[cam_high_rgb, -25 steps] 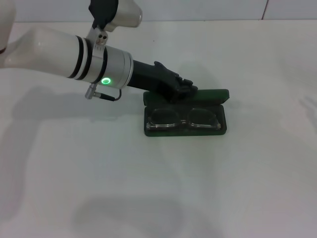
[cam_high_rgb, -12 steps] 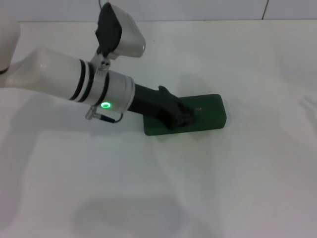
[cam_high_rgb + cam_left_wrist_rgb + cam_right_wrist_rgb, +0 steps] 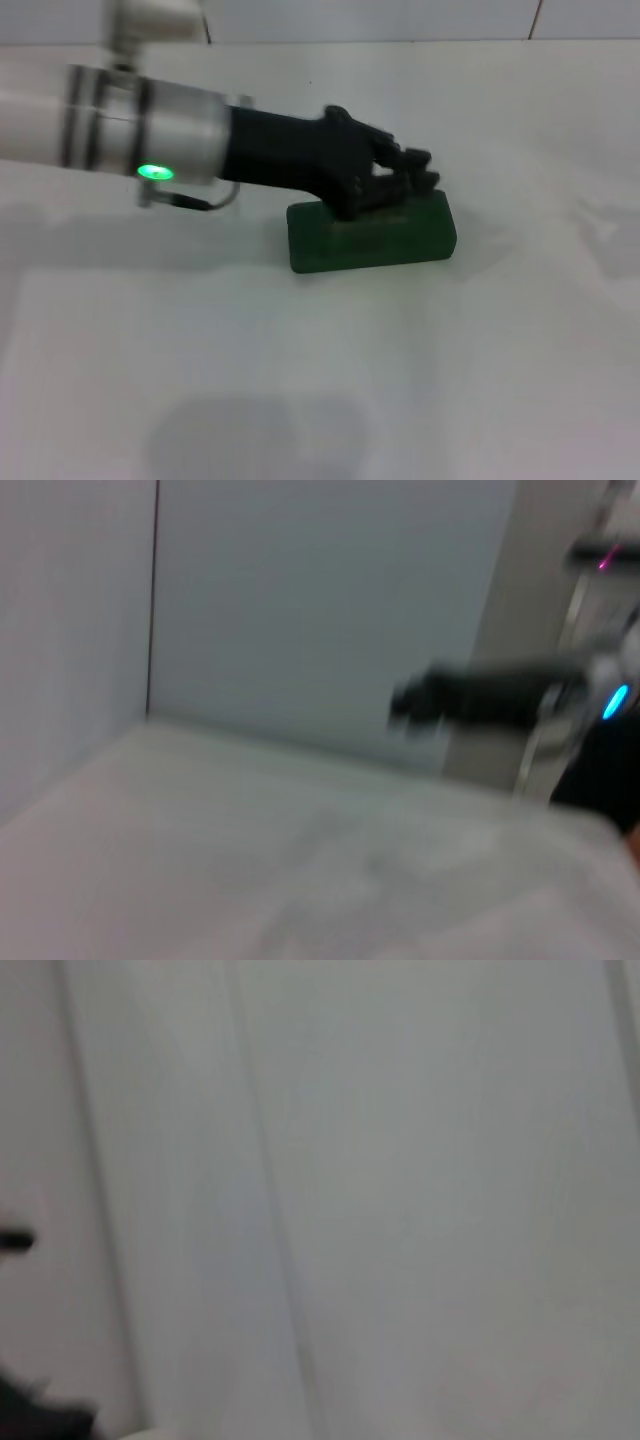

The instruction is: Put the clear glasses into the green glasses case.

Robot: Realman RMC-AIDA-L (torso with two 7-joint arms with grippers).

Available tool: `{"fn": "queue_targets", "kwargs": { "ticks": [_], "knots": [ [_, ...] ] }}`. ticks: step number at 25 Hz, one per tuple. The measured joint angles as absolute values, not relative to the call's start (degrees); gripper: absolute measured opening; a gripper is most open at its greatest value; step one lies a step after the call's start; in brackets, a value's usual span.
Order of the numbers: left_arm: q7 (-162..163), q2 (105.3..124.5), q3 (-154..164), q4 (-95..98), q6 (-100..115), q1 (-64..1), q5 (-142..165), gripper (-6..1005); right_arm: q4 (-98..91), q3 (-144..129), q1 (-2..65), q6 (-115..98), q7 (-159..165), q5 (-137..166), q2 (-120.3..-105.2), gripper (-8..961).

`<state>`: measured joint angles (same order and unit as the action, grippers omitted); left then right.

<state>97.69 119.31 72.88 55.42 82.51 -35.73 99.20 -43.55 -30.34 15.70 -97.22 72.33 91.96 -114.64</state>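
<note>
The green glasses case [image 3: 372, 240] lies shut on the white table, lid down. The clear glasses are hidden from view. My left gripper [image 3: 420, 170] reaches in from the left and hovers well above the case's back edge, near its right half. Its black fingers are together and hold nothing. In the left wrist view a dark gripper [image 3: 420, 702] on an arm with a blue light shows far off beside the table; it appears to be my right gripper, on the move. The right wrist view shows only a pale wall.
The white table [image 3: 400, 380] spreads in front of and to the right of the case. A tiled wall edge runs along the back.
One second ago the case stood open with the clear glasses inside. The left gripper pushed the lid down, and has now lifted off the lid and shifted right.
</note>
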Motion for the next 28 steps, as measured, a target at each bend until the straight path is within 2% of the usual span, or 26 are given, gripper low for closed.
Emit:
{"fn": "queue_targets", "kwargs": {
  "ticks": [3, 6, 9, 14, 16, 19, 22, 28],
  "knots": [
    [99.3, 119.01, 65.7, 57.7, 92.8, -34.3, 96.8, 209, -43.4, -34.0, 17.0, -98.6, 72.2, 92.0, -114.87, 134],
    [94.4, 118.87, 58.1, 55.9, 103.7, -31.8, 91.1, 226, -43.3, -38.5, 19.1, -101.6, 71.1, 91.8, -115.21, 189],
    [86.9, 118.16, 55.7, 54.5, 109.6, -27.9, 87.6, 328, -43.0, -42.5, 20.6, -103.9, 70.2, 91.4, -115.49, 244],
    [86.8, 114.11, 55.2, 49.8, 110.1, -24.8, 87.3, 472, -41.7, -51.9, 23.1, -104.8, 69.6, 88.3, -116.11, 336],
    [86.5, 112.58, 55.1, 46.4, 110.3, -24.4, 86.8, 514, -41.0, -55.2, 24.0, -104.6, 69.2, 86.7, -116.05, 535],
    [84.9, 111.68, 55.1, 43.8, 110.9, -24.2, 87.1, 579, -40.6, -58.0, 25.4, -104.2, 69.2, 85.8, -116.06, 653],
    [83.2, 111.75, 55.3, 43.3, 111.6, -24.1, 87.7, 643, -40.5, -59.5, 26.5, -103.9, 69.2, 84.9, -116.10, 770],
    [82.8, 111.73, 55.1, 43.3, 111.8, -24.1, 88.2, 727, -39.9, -61.4, 26.7, -103.2, 68.7, 82.5, -116.14, 824]
  ]
}}
